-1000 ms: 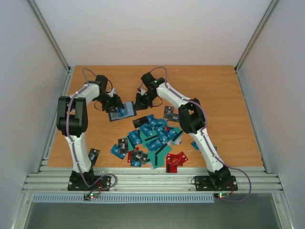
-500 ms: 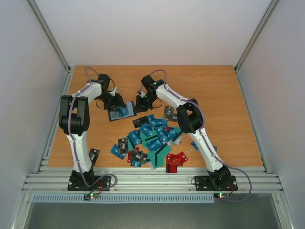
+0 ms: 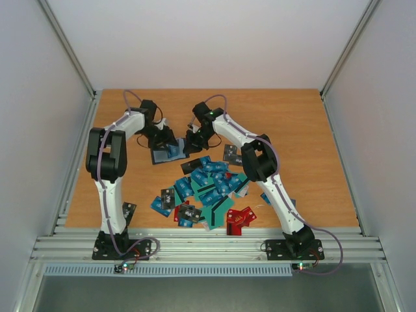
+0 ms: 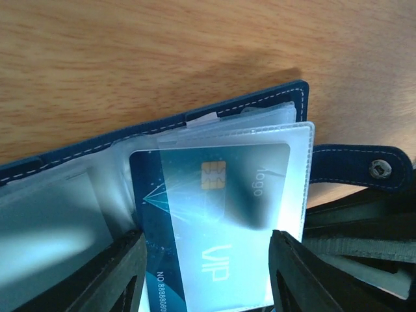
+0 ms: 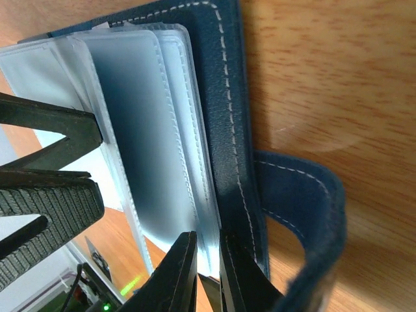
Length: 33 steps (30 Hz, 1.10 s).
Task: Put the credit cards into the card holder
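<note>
Loosely, credit card (image 4: 214, 195) between left gripper (image 4: 207, 237) fingers (inside card holder (image 4: 260, 101)).

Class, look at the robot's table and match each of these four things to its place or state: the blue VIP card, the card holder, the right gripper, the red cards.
Column A
1. blue VIP card
2. card holder
3. right gripper
4. red cards

Column B
a. spread open, clear pockets showing
b. partly inside a clear sleeve
c. nearly closed, pinching the holder's edge
d. at the near edge of the loose pile

Pairs: 1-b, 2-a, 3-c, 4-d
</note>
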Tool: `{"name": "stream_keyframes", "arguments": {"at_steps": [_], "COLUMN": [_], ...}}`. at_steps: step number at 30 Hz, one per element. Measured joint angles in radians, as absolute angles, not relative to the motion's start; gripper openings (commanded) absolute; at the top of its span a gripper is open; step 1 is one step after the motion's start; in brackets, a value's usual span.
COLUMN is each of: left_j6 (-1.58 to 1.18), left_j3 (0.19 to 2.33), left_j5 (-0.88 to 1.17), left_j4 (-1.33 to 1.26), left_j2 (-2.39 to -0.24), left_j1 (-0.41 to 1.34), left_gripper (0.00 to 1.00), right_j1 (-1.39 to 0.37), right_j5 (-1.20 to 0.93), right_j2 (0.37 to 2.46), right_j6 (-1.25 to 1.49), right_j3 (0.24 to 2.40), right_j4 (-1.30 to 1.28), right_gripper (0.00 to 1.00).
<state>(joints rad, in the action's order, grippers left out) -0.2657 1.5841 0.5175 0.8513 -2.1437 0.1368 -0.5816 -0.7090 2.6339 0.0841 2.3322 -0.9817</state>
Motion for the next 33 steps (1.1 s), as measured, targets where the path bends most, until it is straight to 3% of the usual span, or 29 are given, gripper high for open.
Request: {"name": "stream_keyframes", "arguments": {"at_steps": [13,28,33], "left_j6": [-0.361,-0.341,-0.316], "left_j3": [1.593,1.626,1.626], "left_j5": [0.611,0.613,0.612], "left_j4": [0.810,0.849,0.851], "left_j2": [-2.148,-2.146,-2.146], "left_j1": [0.154,0.138,0.129], "left_gripper": [0.54,0.54,0.50], "right_j1": [-0.567,-0.523,-0.521], "right_j5": [-0.690,-0.628,-0.684], "right_j2": [2.633,2.589,2.581], "right_j6": [0.072,0.047,0.078], "right_j3": [2.337,2.340,2.341], "right_j4": [-1.015,-1.066,-1.029], "right_gripper": [0.13,0.25,0.28]}}
